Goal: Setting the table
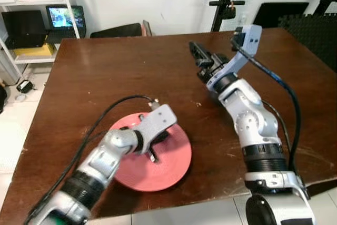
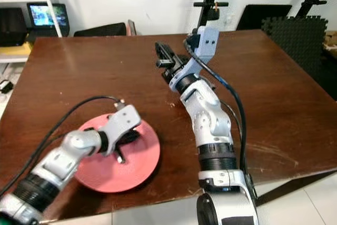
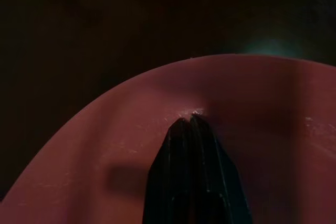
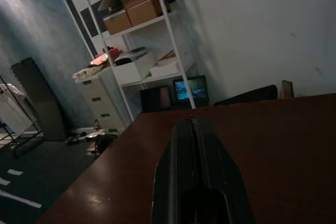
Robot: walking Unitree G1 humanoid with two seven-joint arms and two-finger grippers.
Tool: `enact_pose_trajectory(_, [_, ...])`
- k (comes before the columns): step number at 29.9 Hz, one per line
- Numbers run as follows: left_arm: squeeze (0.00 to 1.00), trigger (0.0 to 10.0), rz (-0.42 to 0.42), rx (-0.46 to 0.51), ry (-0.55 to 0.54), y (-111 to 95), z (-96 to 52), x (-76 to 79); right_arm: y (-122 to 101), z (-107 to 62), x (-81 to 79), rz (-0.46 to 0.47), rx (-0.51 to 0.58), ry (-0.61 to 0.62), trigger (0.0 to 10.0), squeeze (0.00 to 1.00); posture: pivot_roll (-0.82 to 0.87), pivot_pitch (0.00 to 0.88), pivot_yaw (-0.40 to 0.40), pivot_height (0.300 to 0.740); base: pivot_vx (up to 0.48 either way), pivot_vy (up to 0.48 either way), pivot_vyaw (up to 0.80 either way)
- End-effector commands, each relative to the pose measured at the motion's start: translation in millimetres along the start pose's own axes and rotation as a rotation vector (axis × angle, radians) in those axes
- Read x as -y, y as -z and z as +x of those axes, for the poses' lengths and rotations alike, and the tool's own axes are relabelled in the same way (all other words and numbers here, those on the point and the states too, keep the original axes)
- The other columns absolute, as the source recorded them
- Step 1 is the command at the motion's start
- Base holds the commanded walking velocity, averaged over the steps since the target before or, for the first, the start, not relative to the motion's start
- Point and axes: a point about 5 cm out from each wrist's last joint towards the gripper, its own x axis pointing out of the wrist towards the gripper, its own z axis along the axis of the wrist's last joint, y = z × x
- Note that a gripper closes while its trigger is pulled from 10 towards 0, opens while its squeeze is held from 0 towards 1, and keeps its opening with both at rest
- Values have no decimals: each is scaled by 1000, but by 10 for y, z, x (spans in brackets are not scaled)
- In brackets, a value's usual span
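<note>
A red round plate [image 1: 171, 169] lies near the front edge of the dark brown table [image 1: 121, 72]. My left gripper [image 1: 152, 156] is over the plate's middle, shut, with its tips resting on the plate's surface; the left wrist view shows the closed fingers [image 3: 181, 145] against the plate [image 3: 273, 108]. My right gripper [image 1: 192, 47] is raised above the table's middle, shut and holding nothing, and points toward the back left. In the right wrist view its closed fingers [image 4: 181, 156] run out over bare tabletop [image 4: 273, 145].
A white shelf unit with a lit screen [image 1: 64, 16] stands at the back left. Dark chair backs [image 1: 117, 30] line the table's far edge. A black stand [image 1: 225, 2] and black foam mats [image 1: 313, 25] are at the back right.
</note>
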Motion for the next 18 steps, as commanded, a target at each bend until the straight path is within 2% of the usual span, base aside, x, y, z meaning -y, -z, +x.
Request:
enact_pose_trajectory(1, [0,10000,-45,-153,14,354,70,125,-16,12,-35,2,3,-12,10000,0,25,242,33,740,0,0,0])
enact_pose_trajectory(7, [0,10000,-79,-102,-83,241,184,12,-16,17,-43,3,4,-16,10000,0,24,240,33,740,0,0,0])
enact_pose_trajectory(10, [0,10000,-180,12,-120,65,241,-51,-10,19,-45,2,1,-17,10000,0,19,236,27,740,0,0,0])
enact_pose_trajectory(14, [0,10000,-207,80,-130,-34,223,-118,3,16,-41,2,-3,-16,10000,0,16,232,26,740,0,0,0])
enact_pose_trajectory(17, [0,10000,-270,173,-133,-111,98,-250,10,7,-40,3,-5,-17,10000,0,22,231,26,740,0,0,0])
enact_pose_trajectory(18, [0,10000,-270,173,-133,-111,98,-250,10,7,-40,3,-5,-17,10000,0,22,231,26,740,0,0,0])
